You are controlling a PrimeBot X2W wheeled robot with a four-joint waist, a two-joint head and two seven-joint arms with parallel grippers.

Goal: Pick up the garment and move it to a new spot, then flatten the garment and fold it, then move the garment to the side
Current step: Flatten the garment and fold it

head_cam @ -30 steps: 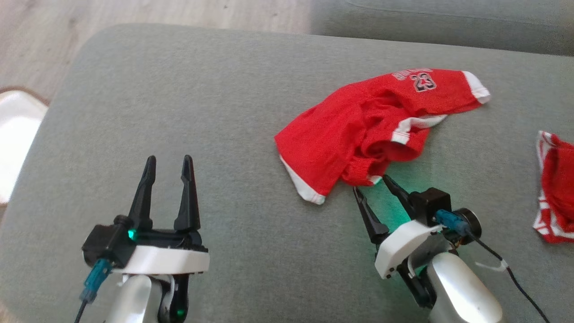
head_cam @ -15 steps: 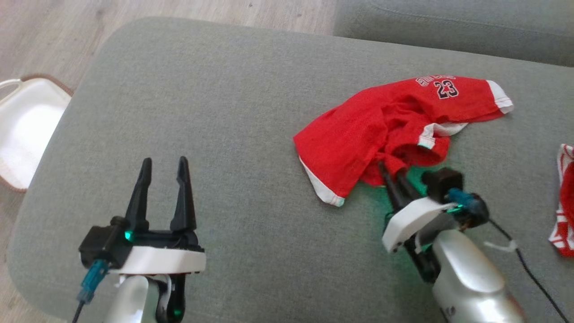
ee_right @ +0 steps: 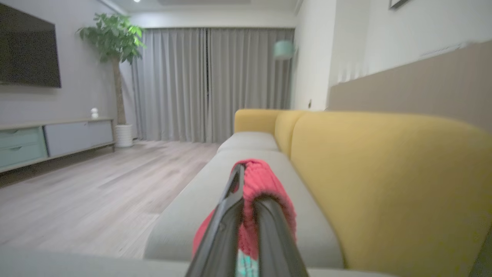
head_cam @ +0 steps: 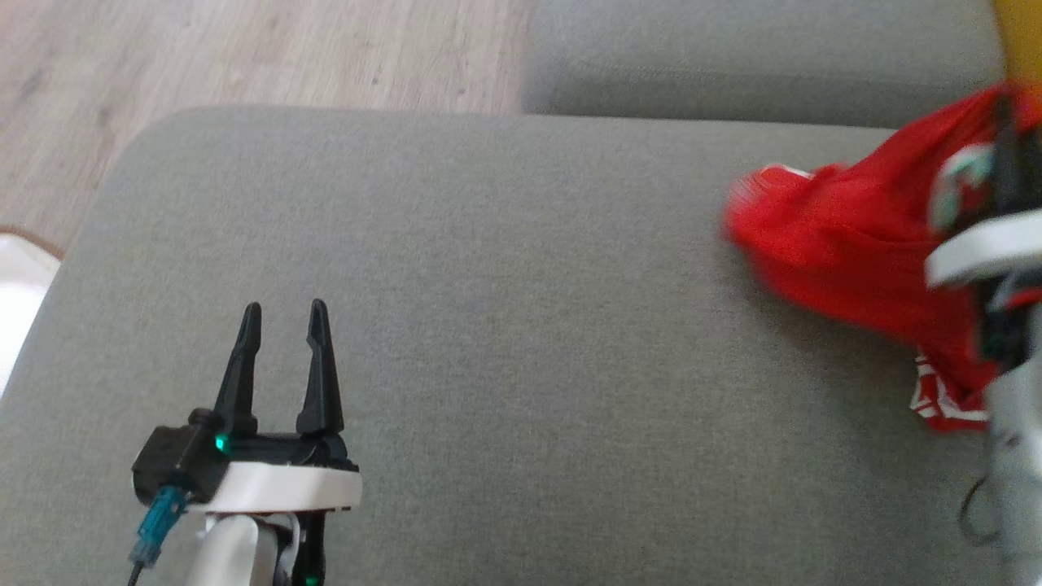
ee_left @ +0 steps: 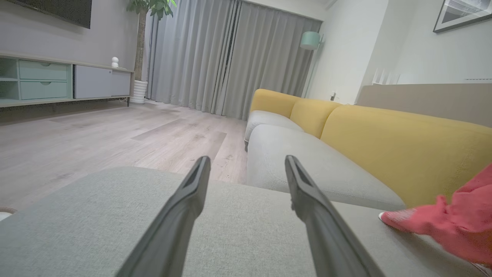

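Observation:
The red garment [head_cam: 847,252] with white trim hangs bunched from my right gripper [head_cam: 1008,138] at the head view's right edge, lifted over the grey cushion and blurred. In the right wrist view the gripper [ee_right: 246,188] is shut on a fold of the red garment [ee_right: 265,181]. My left gripper [head_cam: 281,313] stands open and holds nothing at the lower left of the cushion. From the left wrist, its fingers [ee_left: 200,181] are spread, and the garment [ee_left: 453,223] trails onto the cushion at the right edge.
The grey cushion [head_cam: 488,285] has its rounded left edge beside wooden floor [head_cam: 244,49]. A second red and white cloth [head_cam: 944,403] lies under the lifted garment. A white object [head_cam: 16,285] sits at the left edge. The yellow sofa back [ee_left: 403,134] runs along the right.
My right gripper has closed on the garment's near fold and lifted it up and to the right. The head camera has shifted. The left gripper stays open and still.

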